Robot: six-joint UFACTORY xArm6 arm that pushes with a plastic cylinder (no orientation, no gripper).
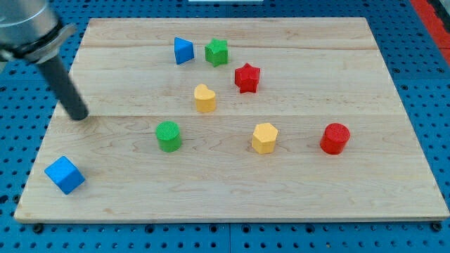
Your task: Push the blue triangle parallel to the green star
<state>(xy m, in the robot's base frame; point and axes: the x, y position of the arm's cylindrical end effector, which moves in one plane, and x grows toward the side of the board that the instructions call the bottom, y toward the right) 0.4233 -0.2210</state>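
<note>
My tip [79, 115], a bare fingerless rod, is sitting far left of the blue triangle [183, 50] beside the green star [217, 52], needing gentle nudges.

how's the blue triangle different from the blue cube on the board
The blue triangle is a wedge shape; the blue cube is boxy with square faces. The blue triangle sits near the view's top, right beside the green star; the blue cube sits alone at the view's bottom left corner. The cube looks larger in this view. My tip is nearer the cube, touching neither. Both share the same blue colour.
</note>
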